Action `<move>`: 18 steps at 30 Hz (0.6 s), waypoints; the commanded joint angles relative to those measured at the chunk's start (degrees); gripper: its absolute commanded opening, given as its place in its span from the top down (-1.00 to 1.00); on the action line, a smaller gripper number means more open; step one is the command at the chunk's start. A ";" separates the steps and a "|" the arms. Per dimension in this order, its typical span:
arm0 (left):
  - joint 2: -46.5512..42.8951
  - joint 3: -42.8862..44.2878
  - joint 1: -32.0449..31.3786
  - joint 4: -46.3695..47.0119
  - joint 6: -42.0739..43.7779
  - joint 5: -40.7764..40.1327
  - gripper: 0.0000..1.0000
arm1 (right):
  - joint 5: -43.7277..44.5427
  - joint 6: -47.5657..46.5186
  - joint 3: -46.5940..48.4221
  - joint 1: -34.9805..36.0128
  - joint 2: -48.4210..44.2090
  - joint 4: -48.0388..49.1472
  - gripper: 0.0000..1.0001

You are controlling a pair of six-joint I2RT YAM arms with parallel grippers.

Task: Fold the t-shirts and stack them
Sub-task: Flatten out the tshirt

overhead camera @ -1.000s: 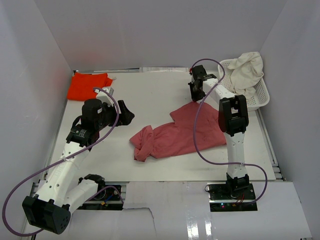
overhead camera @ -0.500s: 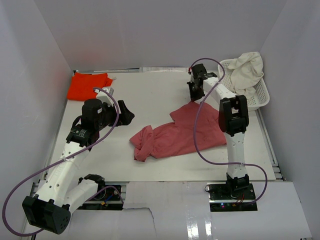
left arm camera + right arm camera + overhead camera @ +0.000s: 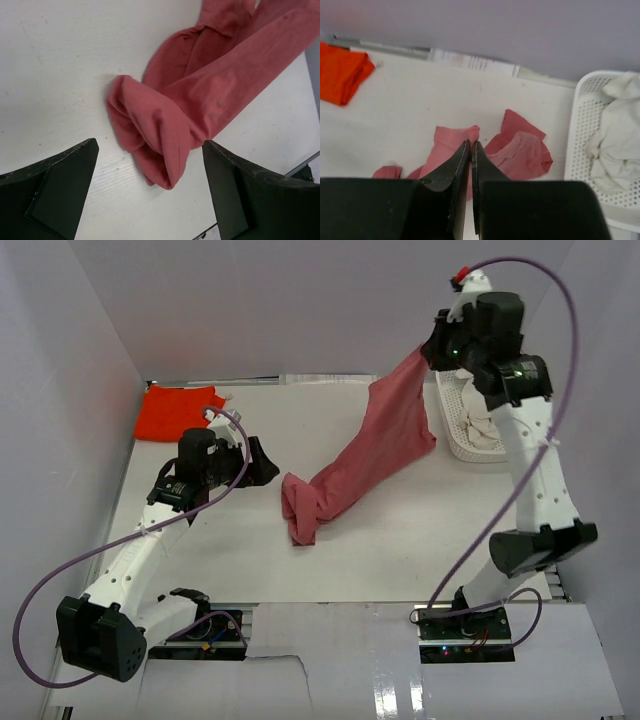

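Observation:
The dusty rose-red t-shirt (image 3: 372, 450) hangs from my right gripper (image 3: 432, 348), which is raised high at the back right and shut on one corner of it (image 3: 476, 134). The shirt's lower end (image 3: 165, 135) is bunched on the table. My left gripper (image 3: 262, 462) is open just left of that bunched end, which lies below its fingers (image 3: 60, 185) without touching them. The orange-red t-shirt (image 3: 176, 410) lies folded at the back left; it also shows in the right wrist view (image 3: 340, 72). The cream-white t-shirt (image 3: 487, 428) lies in the basket.
The white lattice basket (image 3: 452, 410) stands at the back right by the wall; it also shows in the right wrist view (image 3: 582, 130). The enclosure walls close in on the left, back and right. A strip of paper (image 3: 470, 61) lies along the back edge.
My right gripper has risen high from the table with a corner of the rose-red shirt, stretching it upward. The shirt's lower end has dragged right. My left gripper has moved slightly toward it.

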 commanded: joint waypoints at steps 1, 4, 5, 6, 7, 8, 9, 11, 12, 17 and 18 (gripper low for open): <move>0.05 1.56 0.03 6.46 -1.19 5.86 -0.94 | 0.65 0.63 -0.37 -1.45 -5.88 -0.98 0.85; 2.67 2.18 0.03 11.64 -2.86 12.62 -0.95 | 1.80 0.72 -2.49 -1.71 -8.79 -1.86 0.84; 3.47 2.35 0.03 13.49 -3.48 16.03 -0.96 | 1.88 1.06 -3.19 -1.89 -9.58 -2.13 0.85; 4.26 2.61 -0.05 16.90 -4.61 17.55 -0.96 | 1.89 1.33 -3.54 -1.89 -9.93 -2.22 0.85; 6.01 2.88 -0.05 18.41 -5.06 19.04 -0.96 | 1.80 1.51 -3.63 -1.97 -10.28 -2.30 0.85; 7.07 3.40 -0.23 19.64 -5.24 22.19 -0.96 | 1.54 1.77 -3.55 -1.97 -10.46 -2.31 0.85; 8.21 4.97 -0.66 21.40 -4.98 23.44 -0.96 | 1.27 1.86 -3.46 -2.06 -10.55 -2.31 0.85; 11.72 6.56 -1.19 23.42 -4.10 25.99 -0.96 | 1.01 2.03 -2.58 -2.15 -10.29 -2.83 0.85; 12.96 8.05 -1.72 26.22 -3.40 28.00 -0.96 | 1.01 2.04 -0.49 -2.15 -9.85 -3.36 0.85; 27.25 17.97 -1.81 26.35 1.00 38.03 -0.96 | 0.57 2.30 6.21 -2.33 -7.56 -8.71 0.85; 29.73 20.26 -1.81 24.77 0.91 39.17 -0.96 | 0.91 2.73 5.78 -2.33 -8.35 -8.81 0.85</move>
